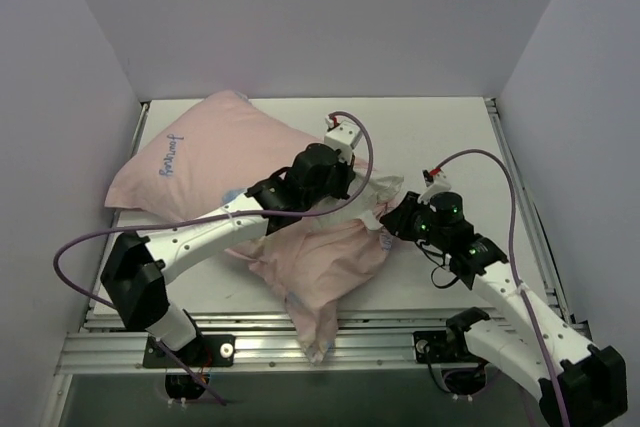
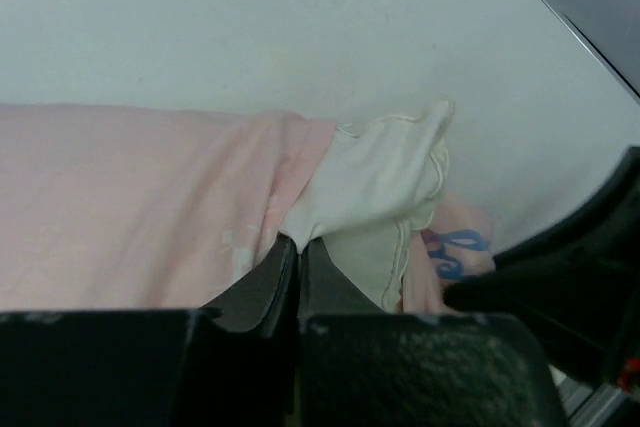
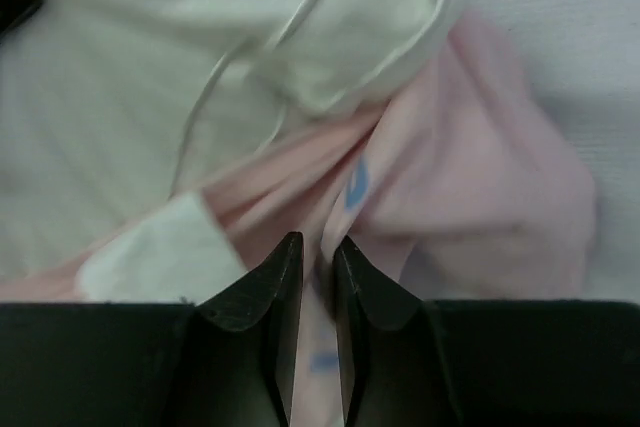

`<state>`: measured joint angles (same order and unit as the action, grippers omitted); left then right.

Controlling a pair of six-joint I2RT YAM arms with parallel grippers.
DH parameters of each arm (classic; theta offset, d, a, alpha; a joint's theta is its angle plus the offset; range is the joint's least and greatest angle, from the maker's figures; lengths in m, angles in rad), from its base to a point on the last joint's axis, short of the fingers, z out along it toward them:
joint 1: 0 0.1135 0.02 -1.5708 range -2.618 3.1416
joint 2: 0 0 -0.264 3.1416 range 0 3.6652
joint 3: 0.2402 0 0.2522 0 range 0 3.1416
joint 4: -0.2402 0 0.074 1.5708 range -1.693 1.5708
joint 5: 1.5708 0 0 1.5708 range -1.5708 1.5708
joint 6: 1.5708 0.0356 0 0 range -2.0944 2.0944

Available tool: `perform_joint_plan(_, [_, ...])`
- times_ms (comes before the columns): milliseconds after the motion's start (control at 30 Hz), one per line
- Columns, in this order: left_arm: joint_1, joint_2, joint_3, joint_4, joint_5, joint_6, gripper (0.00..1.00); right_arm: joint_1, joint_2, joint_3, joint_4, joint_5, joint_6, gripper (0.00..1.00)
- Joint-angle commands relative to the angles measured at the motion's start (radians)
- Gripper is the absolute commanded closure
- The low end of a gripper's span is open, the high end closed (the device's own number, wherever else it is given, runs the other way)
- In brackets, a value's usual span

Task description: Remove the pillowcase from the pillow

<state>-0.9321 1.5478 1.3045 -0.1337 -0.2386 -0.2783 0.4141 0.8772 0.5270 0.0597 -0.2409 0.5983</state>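
I judge this job barely begun. My left gripper (image 2: 297,245) is pressed together on a corner of the pillow (image 2: 375,177), the only white part poking out of the pillowcase (image 1: 200,162) near the middle of the table (image 1: 440,137). My right gripper (image 3: 318,247) sits just beside it with its jaws a narrow slit apart and pink fabric in the gap. I cannot tell whether that fabric is pinched or merely lying there. The rest of the pillow seems to be inside the cover, which bulges from the far left down toward the near edge. Nearly all the peeling back is left to do.
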Motion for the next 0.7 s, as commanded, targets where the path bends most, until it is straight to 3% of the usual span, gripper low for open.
perform_joint_plan(0, [0.035,0.063,0.131,0.233,-0.062,0.05,0.98,0.014,-0.113,0.025,-0.118,0.078,-0.032,0.84])
perform_joint_plan(33, [0.032,0.07,0.131,0.23,-0.056,0.048,0.95,0.014,-0.15,0.04,-0.17,0.092,-0.041,0.83])
perform_joint_plan(67, [0.03,0.066,0.119,0.232,-0.057,0.044,0.81,0.014,-0.167,0.048,-0.194,0.116,-0.063,0.78])
perform_joint_plan(167, [0.015,-0.006,0.015,0.276,-0.076,0.021,0.56,0.014,-0.221,0.065,-0.253,0.13,-0.084,0.66])
perform_joint_plan(200, [0.004,-0.029,-0.01,0.285,-0.079,0.002,0.36,0.015,-0.23,0.067,-0.251,0.109,-0.086,0.63])
perform_joint_plan(300, [-0.017,-0.126,-0.068,0.216,-0.117,-0.007,0.15,0.017,-0.231,0.091,-0.242,0.091,-0.074,0.5])
perform_joint_plan(467, [-0.047,-0.331,-0.187,-0.019,-0.279,-0.088,0.03,0.018,-0.133,0.183,-0.198,0.109,-0.118,0.3])
perform_joint_plan(667, [0.021,-0.517,-0.324,-0.276,-0.455,-0.266,0.02,0.025,0.094,0.32,-0.12,0.092,-0.212,0.19])
